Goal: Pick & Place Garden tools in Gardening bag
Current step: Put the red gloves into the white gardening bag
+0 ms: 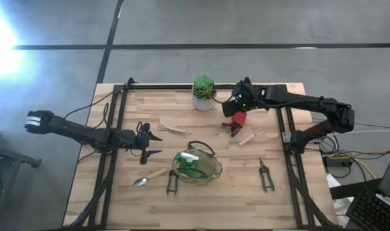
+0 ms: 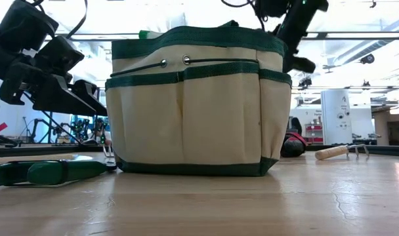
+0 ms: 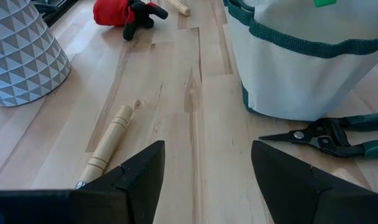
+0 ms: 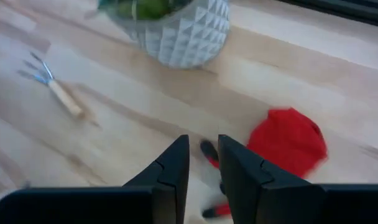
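1. The gardening bag [image 1: 197,168] stands near the middle of the wooden desk [image 1: 285,205], toward the front edge, with something green and white showing inside its open top.
2. The right pincer [image 1: 233,113] hangs over the far side of the desk, just beside the potted plant [image 1: 204,93] and right above the red item [image 1: 240,119]. Its fingers [image 4: 170,168] are nearly pressed together with only a narrow gap, and nothing is between them, as far as the wrist view shows.
3. The left pincer [image 1: 151,140] sits low over the desk left of the bag, spread wide and empty, pointing right, toward the bag, with the small rake [image 1: 171,128] with the wooden handle off to the far side.
4. A trowel [image 1: 150,176] lies front-left of the bag, and green-handled shears [image 1: 172,183] lie just beside the bag's left edge.
5. Another wooden-handled rake [image 1: 251,136] lies just past the red item, and dark shears [image 1: 265,174] lie well to the right of the bag.
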You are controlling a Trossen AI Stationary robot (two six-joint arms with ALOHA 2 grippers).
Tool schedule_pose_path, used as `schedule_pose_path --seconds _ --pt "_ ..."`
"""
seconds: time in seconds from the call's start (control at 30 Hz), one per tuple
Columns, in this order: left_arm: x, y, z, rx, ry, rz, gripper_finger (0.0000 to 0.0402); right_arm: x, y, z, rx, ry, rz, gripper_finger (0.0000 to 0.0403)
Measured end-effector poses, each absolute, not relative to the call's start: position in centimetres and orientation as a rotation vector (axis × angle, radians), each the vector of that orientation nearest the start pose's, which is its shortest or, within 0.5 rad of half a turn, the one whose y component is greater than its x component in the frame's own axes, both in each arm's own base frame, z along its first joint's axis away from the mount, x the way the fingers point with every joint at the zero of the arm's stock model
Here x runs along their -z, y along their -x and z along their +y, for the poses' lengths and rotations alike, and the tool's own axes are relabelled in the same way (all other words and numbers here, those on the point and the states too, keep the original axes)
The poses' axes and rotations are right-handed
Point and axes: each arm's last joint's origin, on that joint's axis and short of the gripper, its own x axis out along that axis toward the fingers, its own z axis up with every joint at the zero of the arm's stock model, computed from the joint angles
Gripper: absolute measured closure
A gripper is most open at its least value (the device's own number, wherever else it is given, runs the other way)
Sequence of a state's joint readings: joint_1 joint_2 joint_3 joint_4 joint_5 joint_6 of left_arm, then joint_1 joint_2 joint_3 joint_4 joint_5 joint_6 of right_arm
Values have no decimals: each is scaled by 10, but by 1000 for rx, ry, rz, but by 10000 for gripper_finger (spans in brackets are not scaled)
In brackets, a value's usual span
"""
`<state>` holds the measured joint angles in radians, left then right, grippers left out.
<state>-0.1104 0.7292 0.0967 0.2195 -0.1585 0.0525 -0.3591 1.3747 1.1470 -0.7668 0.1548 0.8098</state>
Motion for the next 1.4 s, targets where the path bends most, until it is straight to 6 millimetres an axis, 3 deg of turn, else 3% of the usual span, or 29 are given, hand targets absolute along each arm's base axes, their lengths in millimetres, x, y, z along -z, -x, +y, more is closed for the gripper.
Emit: schedule_pose_path --seconds 0.23,0.63,0.83,1.07,1.4 --pt "-144 -144 -11 -37 -107 411 161 -264 -246 -111 950 -922 748 281" --pt "-144 -144 -11 -36 -107 411 161 -232 -230 -118 1162 -1183 692 148" --pt "-144 -144 -11 -37 -107 411 161 -221 -222 -124 1186 -1294 700 102" --pt "-144 -144 -10 -82 -116 410 161 -213 -226 -137 1197 -1339 659 85" --pt "-144 -144 -10 -94 -119 412 161 -163 -243 -160 1216 -1341 852 96"
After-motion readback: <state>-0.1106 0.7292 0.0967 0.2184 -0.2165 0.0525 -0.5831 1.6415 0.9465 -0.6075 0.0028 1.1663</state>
